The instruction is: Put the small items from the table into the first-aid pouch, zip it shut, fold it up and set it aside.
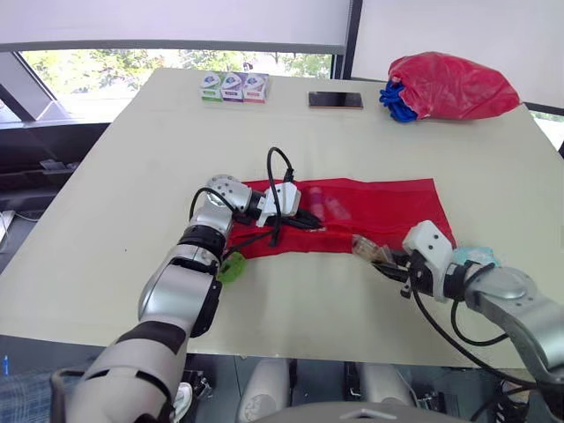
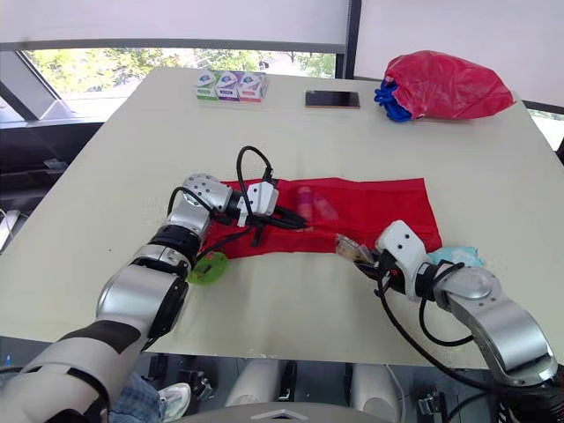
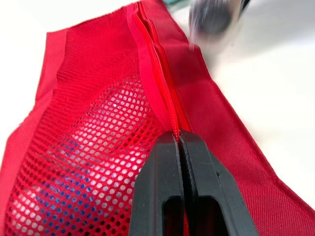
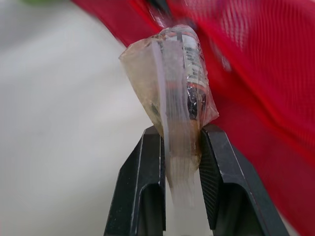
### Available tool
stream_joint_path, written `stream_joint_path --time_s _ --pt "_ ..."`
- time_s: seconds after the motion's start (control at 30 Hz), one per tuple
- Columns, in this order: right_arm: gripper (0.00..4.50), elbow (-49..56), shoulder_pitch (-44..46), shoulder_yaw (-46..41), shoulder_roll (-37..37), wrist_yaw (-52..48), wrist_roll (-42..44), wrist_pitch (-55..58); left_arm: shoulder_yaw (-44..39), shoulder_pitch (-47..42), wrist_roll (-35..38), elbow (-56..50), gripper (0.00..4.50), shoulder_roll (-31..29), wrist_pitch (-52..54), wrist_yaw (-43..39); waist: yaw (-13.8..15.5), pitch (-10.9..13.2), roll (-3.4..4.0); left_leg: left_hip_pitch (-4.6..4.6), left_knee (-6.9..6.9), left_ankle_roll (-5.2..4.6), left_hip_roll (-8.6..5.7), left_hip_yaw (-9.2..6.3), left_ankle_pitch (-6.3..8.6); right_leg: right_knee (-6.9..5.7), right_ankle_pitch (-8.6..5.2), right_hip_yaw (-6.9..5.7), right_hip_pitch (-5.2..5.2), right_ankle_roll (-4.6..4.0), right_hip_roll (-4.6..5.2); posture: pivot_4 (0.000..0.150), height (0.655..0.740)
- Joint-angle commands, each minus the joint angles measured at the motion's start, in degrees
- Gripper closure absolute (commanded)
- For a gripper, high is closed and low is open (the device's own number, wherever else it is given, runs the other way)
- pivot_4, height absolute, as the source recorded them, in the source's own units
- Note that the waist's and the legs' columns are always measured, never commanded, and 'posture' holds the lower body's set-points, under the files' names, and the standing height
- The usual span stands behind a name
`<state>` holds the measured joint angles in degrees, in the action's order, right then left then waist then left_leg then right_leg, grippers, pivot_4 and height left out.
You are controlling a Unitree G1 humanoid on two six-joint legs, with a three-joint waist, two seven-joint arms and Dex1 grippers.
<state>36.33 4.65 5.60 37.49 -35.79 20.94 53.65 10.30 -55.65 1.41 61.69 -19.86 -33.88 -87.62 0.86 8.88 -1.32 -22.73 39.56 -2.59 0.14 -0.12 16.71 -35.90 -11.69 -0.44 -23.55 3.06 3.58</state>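
The red first-aid pouch [image 1: 379,207] lies flat and spread out in the middle of the table. My left gripper [image 3: 179,140] is shut on the pouch's zipper seam [image 3: 165,93] near the left part of its front edge; mesh with items behind it shows beside the seam. My right gripper [image 1: 388,264] is shut on a small clear plastic packet [image 4: 174,73], held just above the table at the pouch's front edge [image 1: 370,250]. A small green item [image 1: 232,267] lies by my left forearm. A teal item [image 1: 476,256] lies behind my right wrist.
At the table's far side stand three small boxes [image 1: 233,87], a dark phone [image 1: 335,100] and a red bag with blue fabric [image 1: 449,85]. The table's front edge [image 1: 291,348] runs close below both arms.
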Motion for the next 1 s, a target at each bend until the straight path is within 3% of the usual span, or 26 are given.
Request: stream_joint_path --time_s 0.03,0.43,0.7,1.0 --pt "4.13 1.93 2.83 0.63 -3.27 6.15 -0.21 7.19 -1.01 -0.4 2.01 -3.28 4.5 1.24 1.08 -0.5 -0.07 0.0 0.0 0.0 0.0 0.0 0.0 0.01 0.0 0.0 0.0 0.0 0.0 0.0 0.0 0.15 0.74" --pt "4.13 0.5 7.94 -10.36 -28.31 25.84 -1.33 22.51 -0.75 3.27 3.28 -8.53 4.5 1.78 3.89 -1.64 -0.04 -0.02 0.04 0.02 0.0 0.0 0.0 -0.05 0.0 -0.08 0.0 -0.02 -0.02 0.0 -0.04 0.15 0.74" --pt "4.13 4.52 6.38 -12.75 -29.51 27.97 -1.7 26.22 -0.68 2.75 2.72 -7.41 4.5 1.73 3.61 -1.0 -0.12 -0.03 0.06 0.01 -0.02 0.0 -0.03 -0.06 0.0 -0.07 0.0 -0.02 -0.02 0.0 -0.04 0.15 0.74" --pt "4.13 8.47 5.96 -16.65 -35.84 30.8 -2.56 32.93 -0.38 2.99 2.59 -7.25 4.5 2.65 3.11 -0.88 -0.22 -0.05 0.09 0.03 -0.03 0.0 -0.02 -0.08 0.0 -0.08 0.0 -0.02 -0.02 0.0 -0.06 0.15 0.74"
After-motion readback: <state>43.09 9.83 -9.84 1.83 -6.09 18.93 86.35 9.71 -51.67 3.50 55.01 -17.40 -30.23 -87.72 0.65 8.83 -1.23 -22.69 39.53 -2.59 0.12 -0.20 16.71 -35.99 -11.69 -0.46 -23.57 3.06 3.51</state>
